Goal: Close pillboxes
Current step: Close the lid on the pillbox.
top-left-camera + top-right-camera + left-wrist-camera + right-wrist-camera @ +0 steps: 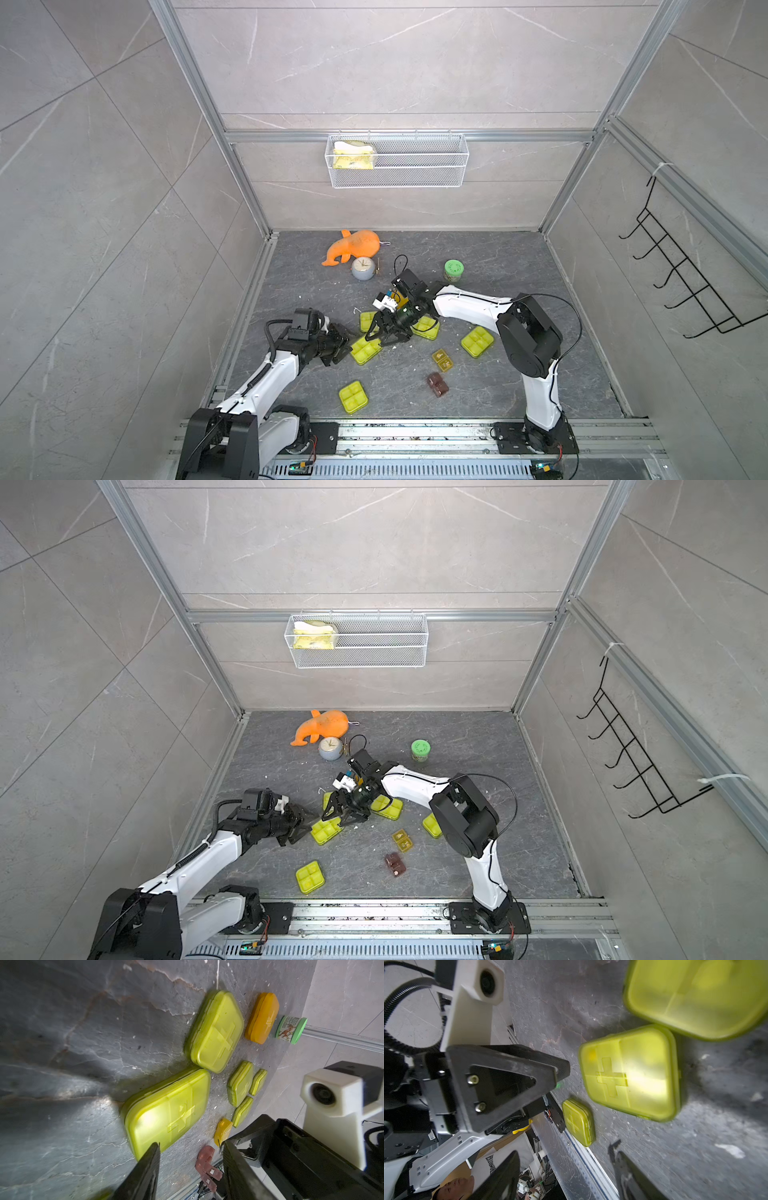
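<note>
Yellow-green pillbox (365, 349), lid down, sits mid-floor on dark slate (519, 374). The left gripper (345, 345) is just left of it, jaws spread and empty. The right gripper (384, 336) hangs at its far-right side, also spread. Other pillboxes (353, 397) lie nearby.

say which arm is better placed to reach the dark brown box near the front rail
Right, probably. The dark brown box lies on that arm's side of the floor, and the open right hand is nearer to it than the left hand. Both hands are empty.
</note>
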